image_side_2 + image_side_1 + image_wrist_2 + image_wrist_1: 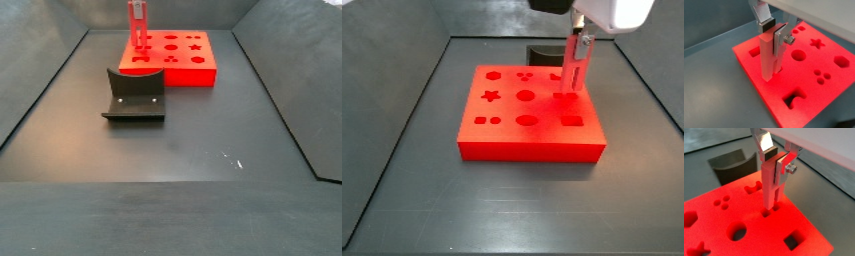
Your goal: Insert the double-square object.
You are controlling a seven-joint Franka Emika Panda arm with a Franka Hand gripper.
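My gripper is shut on the top of the double-square object, a slender bright red peg held upright. It also shows in a wrist view and in both side views. The peg's two-pronged lower end is just above the top of the big red block, over a pair of small square holes. The prongs are not inside the holes. In a side view the peg stands near the block's far right corner. The gripper is straight above the block.
The block has several shaped holes, among them a round one, a star and a hexagon. A dark grey curved holder stands on the floor beside the block; it also shows in other views. Grey bin walls surround the floor.
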